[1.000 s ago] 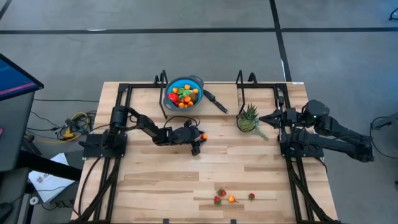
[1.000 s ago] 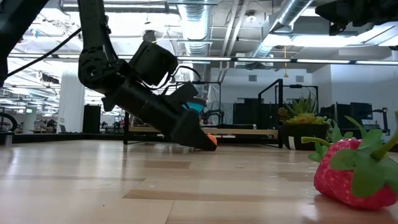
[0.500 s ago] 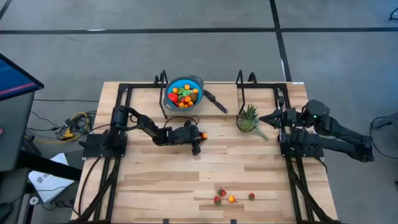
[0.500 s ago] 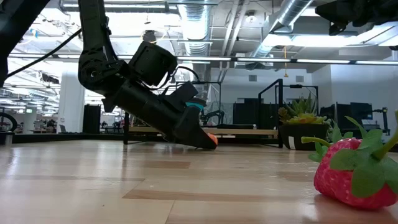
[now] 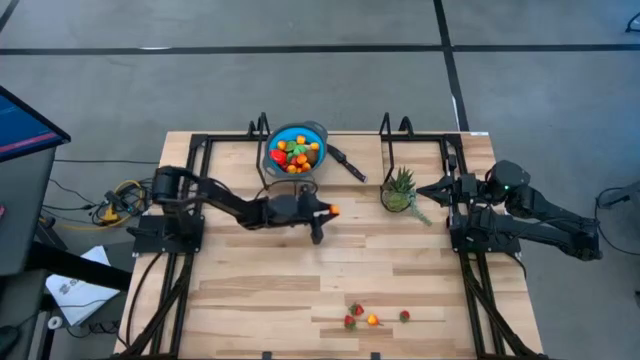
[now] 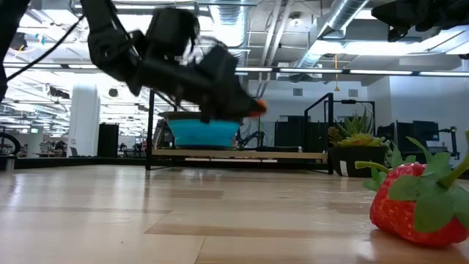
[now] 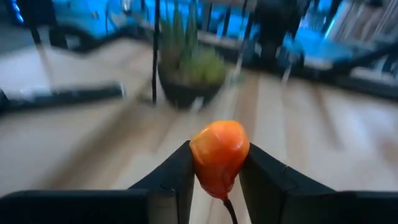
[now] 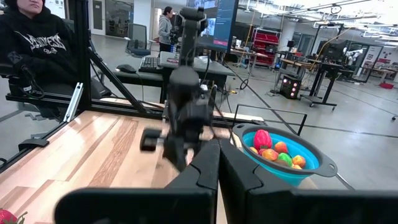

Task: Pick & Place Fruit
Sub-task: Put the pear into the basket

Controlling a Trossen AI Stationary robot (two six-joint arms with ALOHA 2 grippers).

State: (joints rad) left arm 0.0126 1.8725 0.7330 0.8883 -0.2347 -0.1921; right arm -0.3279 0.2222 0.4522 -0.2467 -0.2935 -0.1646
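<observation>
My left claw (image 7: 216, 163) pinches a small orange fruit (image 7: 219, 153) by its sides, lifted off the surface (image 5: 300, 280) near the bowl (image 5: 297, 150). It looks light, smooth and slippery, so I squeeze its middle. My right claw (image 8: 217, 163) is closed, empty, waiting by the plant (image 5: 399, 190). The low view is blurred around the fruit.

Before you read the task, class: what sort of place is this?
Probably a robotics lab or open workshop: bare ceiling ducts, a polished concrete floor, and desks with monitors beyond the wooden table.
</observation>
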